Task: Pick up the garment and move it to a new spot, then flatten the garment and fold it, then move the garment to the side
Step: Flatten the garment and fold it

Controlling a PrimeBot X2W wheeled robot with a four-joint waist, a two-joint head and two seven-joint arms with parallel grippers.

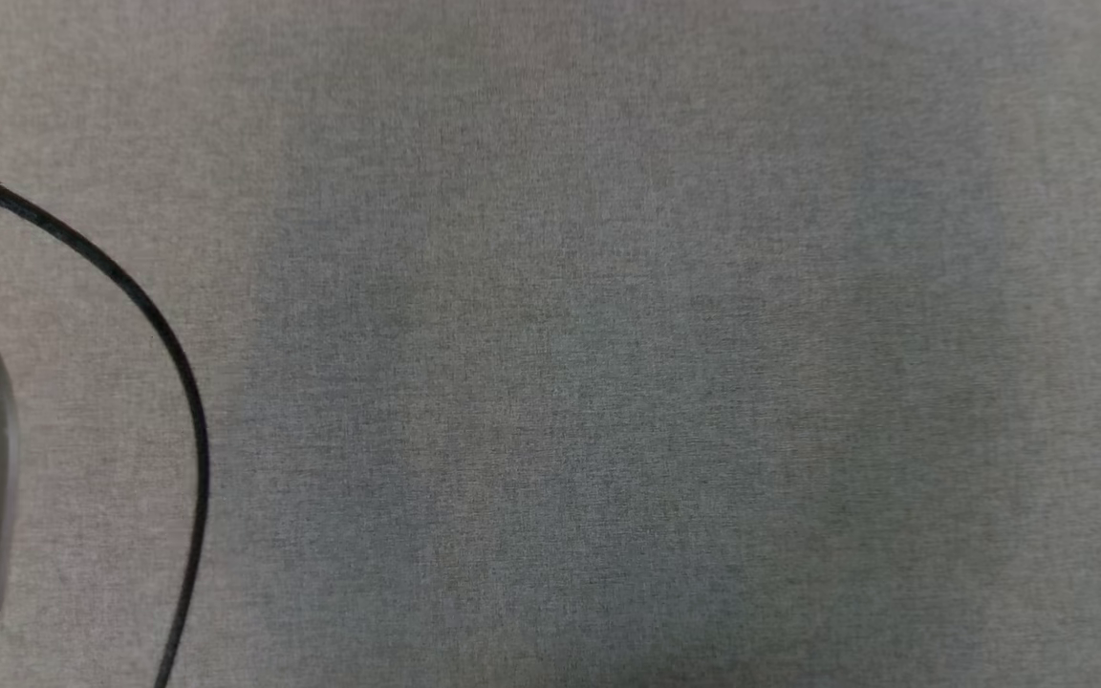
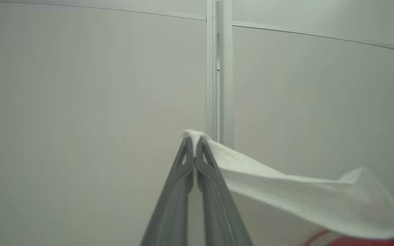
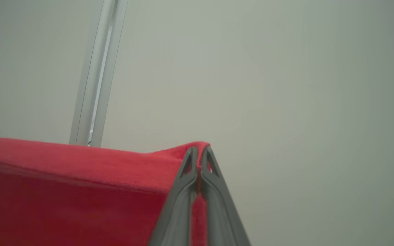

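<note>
I hold the garment (image 3: 63,177) up off the counter (image 1: 608,382), left gripper (image 2: 194,138) and right gripper (image 3: 199,148) jaws clamped on thin edges, so any tug could slip a corner free.

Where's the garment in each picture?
Head view: grey surface, black cable at left.
Left wrist view: garment, white, centre to lower right, pinched by left gripper.
Right wrist view: its red cloth, lower left, pinched by right gripper.
Wrist views share the pale wall post.
</note>
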